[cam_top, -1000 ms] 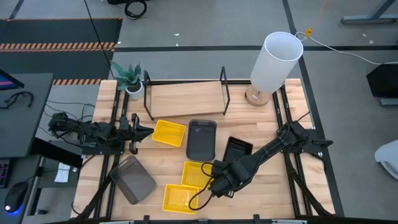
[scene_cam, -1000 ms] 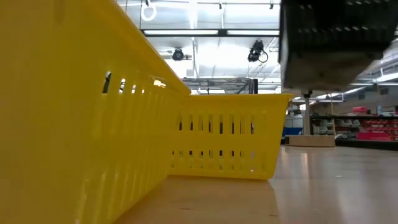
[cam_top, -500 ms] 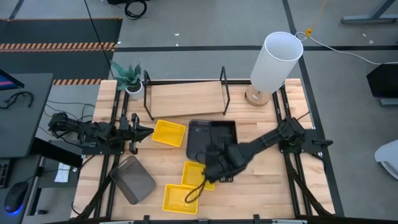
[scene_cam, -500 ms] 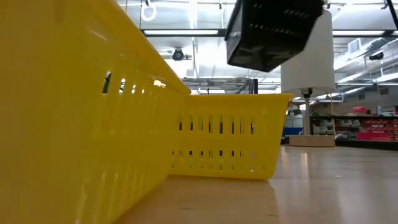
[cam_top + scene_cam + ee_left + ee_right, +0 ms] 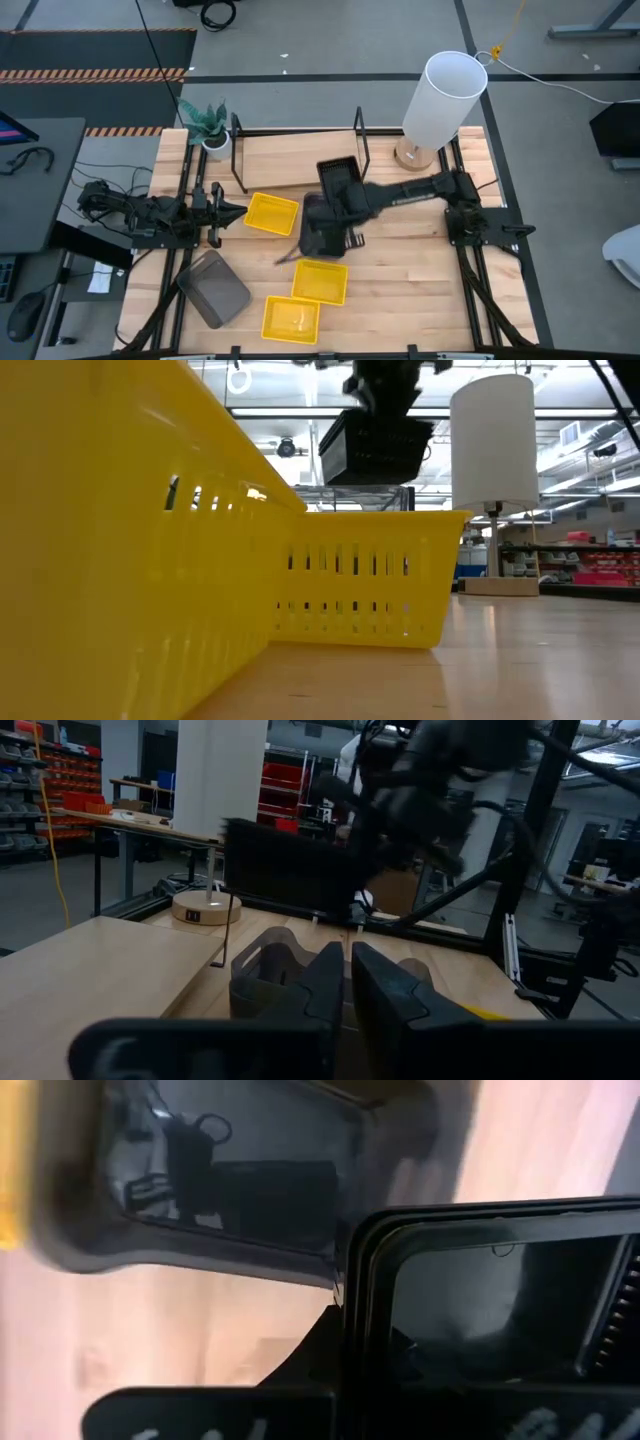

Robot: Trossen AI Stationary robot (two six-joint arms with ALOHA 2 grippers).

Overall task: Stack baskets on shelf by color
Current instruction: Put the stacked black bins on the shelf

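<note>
Right gripper [image 5: 347, 205]: it is grasping the rim of the small black perforated plastic basket [image 5: 339, 181] and is holding it in the air, above the table's middle.
Carried basket: it is hanging over the front edge of the light wooden shelf board with black wire frames [image 5: 296, 157], partly above the larger translucent dark grey tray [image 5: 318, 231] lying on the table.
Key relation: from the gripper, the shelf is lying toward 12 o'clock in the high view, very near; the basket's long axis is pointing roughly from 12 to 6 o'clock, slightly tilted, so across the length of the board, which is running from 9 to 3 o'clock.
Nearer arm: the right arm is clearly nearer to the shelf bay; I judge that the next move is asking only for a short push forward and then lowering.
Left gripper [image 5: 238, 211]: it is waiting at 9 o'clock with fingers clenched and holding nothing, just beside a bright yellow slotted basket [image 5: 271, 214].
Other baskets: two more yellow ones [image 5: 320, 281] and one grey tray [image 5: 213, 288] are lying toward 6 and 7 o'clock.
Low view: it is showing the black basket [image 5: 375, 448] well above the table, which the high view cannot show.
Right wrist view: it is showing the grey tray [image 5: 230, 1180] to the upper left of the carried basket.
</note>
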